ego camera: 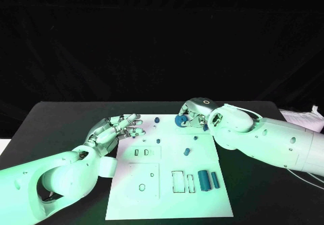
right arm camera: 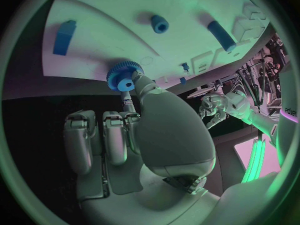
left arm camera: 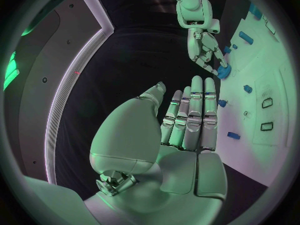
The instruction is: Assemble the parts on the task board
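The white task board (ego camera: pixel 162 187) lies in the middle of the black table. My right hand (ego camera: pixel 195 114) hovers at the board's far edge and pinches a blue gear (ego camera: pixel 181 120) between thumb and finger. The right wrist view has the same gear (right arm camera: pixel 122 78) at the thumb tip, just off the board's edge (right arm camera: pixel 100 60). My left hand (ego camera: pixel 116 130) is at the board's far left corner, fingers spread and holding nothing. In the left wrist view its fingers (left arm camera: pixel 190 117) stretch out flat, with the right hand (left arm camera: pixel 205 47) and gear (left arm camera: pixel 224 72) beyond them.
Small blue parts sit on the far half of the board, among them a peg (ego camera: pixel 187 151) and a knob (ego camera: pixel 158 140). A blue cylinder (ego camera: pixel 203 180) and a blue bar (ego camera: pixel 214 178) lie at the near right beside empty slots (ego camera: pixel 178 181).
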